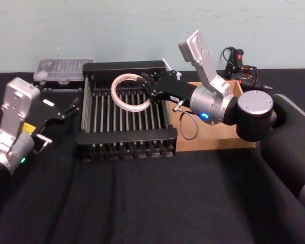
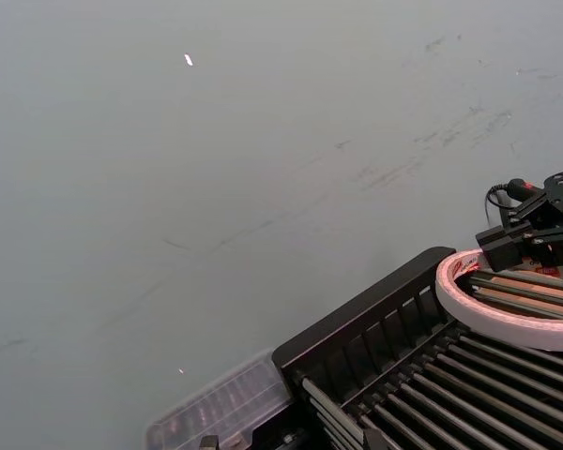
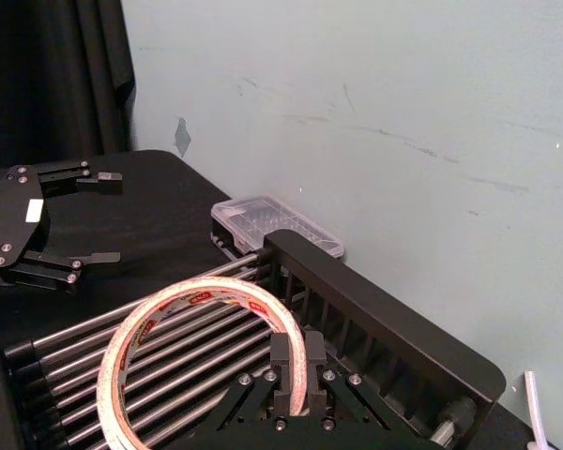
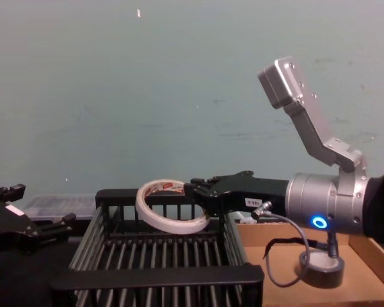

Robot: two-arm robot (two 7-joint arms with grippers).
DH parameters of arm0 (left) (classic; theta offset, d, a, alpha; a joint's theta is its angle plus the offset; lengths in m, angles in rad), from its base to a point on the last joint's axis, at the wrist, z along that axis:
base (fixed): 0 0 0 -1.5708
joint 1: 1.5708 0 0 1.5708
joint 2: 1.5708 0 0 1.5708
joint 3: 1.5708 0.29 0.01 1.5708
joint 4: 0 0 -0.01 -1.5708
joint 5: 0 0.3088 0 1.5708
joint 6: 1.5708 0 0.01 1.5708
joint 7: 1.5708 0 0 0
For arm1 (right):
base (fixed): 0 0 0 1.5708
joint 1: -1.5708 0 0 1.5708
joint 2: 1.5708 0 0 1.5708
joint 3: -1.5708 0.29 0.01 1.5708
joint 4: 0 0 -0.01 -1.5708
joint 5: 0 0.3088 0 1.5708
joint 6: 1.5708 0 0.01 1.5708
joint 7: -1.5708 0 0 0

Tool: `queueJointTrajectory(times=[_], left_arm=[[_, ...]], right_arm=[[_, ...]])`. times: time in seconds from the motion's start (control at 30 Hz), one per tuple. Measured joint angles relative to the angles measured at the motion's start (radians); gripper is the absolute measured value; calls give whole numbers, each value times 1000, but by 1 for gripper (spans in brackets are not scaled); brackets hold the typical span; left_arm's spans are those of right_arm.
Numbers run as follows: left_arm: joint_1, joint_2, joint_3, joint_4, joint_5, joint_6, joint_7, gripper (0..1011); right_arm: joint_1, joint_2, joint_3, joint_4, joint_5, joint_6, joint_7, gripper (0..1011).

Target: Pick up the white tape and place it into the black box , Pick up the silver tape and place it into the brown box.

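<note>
Two tapes on the job, and one's mid-drop: the right pincer [image 1: 148,87] is pinching the white tape [image 1: 129,92] by its wall, holding the ring tilted over the far half of the black box [image 1: 126,139], just above the bars. So the key thing is that the ring already sits inside the crate's rim, looks like it only needs letting go. The silver tape [image 4: 319,265] sits in the brown box [image 4: 371,259] already. The left pincer [image 1: 66,109] is spread and idle above the bench beside the crate.
</note>
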Motion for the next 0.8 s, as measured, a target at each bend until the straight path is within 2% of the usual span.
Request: queueJointTrajectory(times=[0.1,0.13,0.2,0.27,0.67,0.77,0.8], left_arm=[[0,0,0,0,0,0,0,1001],[0,0,0,0,0,0,0,1001],[0,0,0,0,0,0,0,1001],[0,0,0,0,0,0,0,1001],[0,0,0,0,0,0,0,1001],[0,0,0,0,0,0,0,1001],[0,0,0,0,0,0,0,1001]], right_arm=[[0,0,0,0,0,0,0,120],[0,0,0,-1,1,0,0,174],[0,0,0,-1,1,0,-1,187],[-1,1,0,-1,1,0,-1,282],[-1,1,0,-2,1,1,-1,634],[-1,1,0,-2,1,2,-1,760],[-4,2,1,-7,1,2,-2,760]])
